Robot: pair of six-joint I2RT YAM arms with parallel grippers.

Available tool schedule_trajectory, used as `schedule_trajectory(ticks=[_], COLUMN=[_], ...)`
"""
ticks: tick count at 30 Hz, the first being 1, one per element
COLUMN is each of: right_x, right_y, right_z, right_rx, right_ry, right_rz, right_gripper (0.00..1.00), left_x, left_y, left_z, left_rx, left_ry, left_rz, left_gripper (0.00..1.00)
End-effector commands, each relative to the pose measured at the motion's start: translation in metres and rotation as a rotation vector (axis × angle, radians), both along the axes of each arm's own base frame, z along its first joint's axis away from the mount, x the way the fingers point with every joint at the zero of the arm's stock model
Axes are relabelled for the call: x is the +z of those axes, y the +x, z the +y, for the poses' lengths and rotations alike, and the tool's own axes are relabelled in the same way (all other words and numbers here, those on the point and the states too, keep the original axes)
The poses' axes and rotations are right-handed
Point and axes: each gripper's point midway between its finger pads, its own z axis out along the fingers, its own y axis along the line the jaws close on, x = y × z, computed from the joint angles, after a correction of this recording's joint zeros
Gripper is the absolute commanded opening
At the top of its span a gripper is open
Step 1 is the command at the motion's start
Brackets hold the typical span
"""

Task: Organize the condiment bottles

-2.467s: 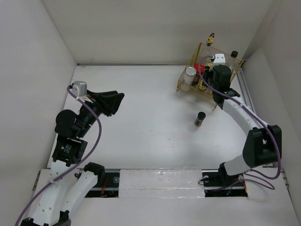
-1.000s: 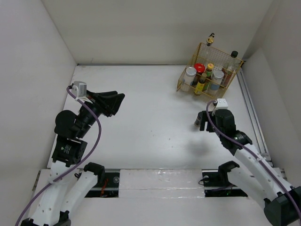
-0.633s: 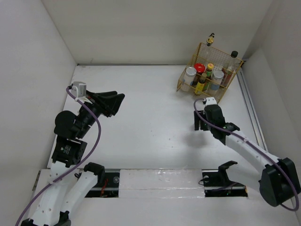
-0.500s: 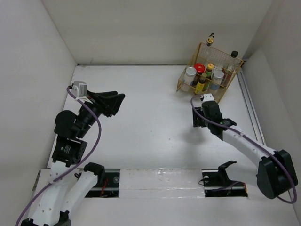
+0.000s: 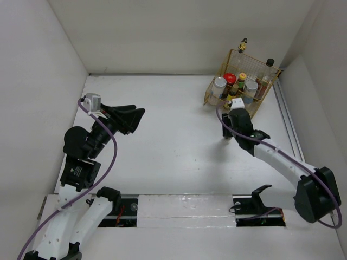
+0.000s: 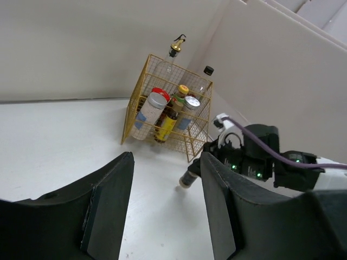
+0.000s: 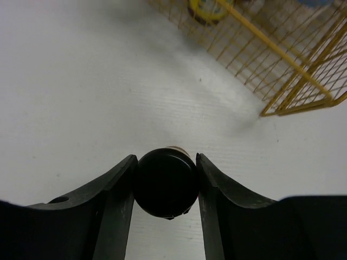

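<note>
My right gripper point(image 5: 227, 131) is shut on a small dark bottle with a black cap point(image 7: 165, 182); the cap sits tight between both fingers. In the left wrist view the bottle point(image 6: 191, 176) hangs tilted under the gripper, its pale base close to the table. Several other condiment bottles stand in the gold wire basket point(image 5: 217, 101): a white-capped jar point(image 5: 219, 84), a red-capped one point(image 5: 230, 77), a silver-capped one point(image 5: 250, 85) and a tall pourer bottle point(image 5: 243, 43). My left gripper point(image 5: 132, 116) is open and empty, far to the left.
The basket point(image 7: 282, 65) stands in the far right corner, just beyond the held bottle. White walls close the table at the back, left and right. A metal rail point(image 5: 287, 124) runs along the right edge.
My right arm left the basket, swung back to the lone dark bottle on the table and shut on its cap. It now carries the bottle toward the basket. My left arm has not moved.
</note>
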Motion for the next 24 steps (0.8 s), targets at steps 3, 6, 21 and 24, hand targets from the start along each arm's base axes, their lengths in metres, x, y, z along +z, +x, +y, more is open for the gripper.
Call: schedule_trajectory(ticks=[3,6,21,24], right_x=[0.140,0.163,0.119,0.089], right_y=[0.033,0.051,0.118,0.124], right_z=[-0.006,-0.027,-0.080,-0.075], right_rx=[-0.054,-0.101,-0.177,-0.171], right_ry=[0.082,0.083,0.106,0.124], right_rz=[-0.341,-0.371,-0.284,-0.229], right_gripper=[0.35,0.35,0.35,0.37], left_x=[0.017,0.017,0.017,0.017], left_y=[-0.004,-0.004,-0.002,-0.004], left_z=[-0.002,-0.002,0.001,-0.001], left_rx=[-0.017,-0.017,0.000,-0.011], left_ry=[-0.020,-0.020,-0.024,-0.021], left_rz=[-0.059,-0.059,-0.058,-0.059], left_gripper=[0.50,0.55,0.75,0.78])
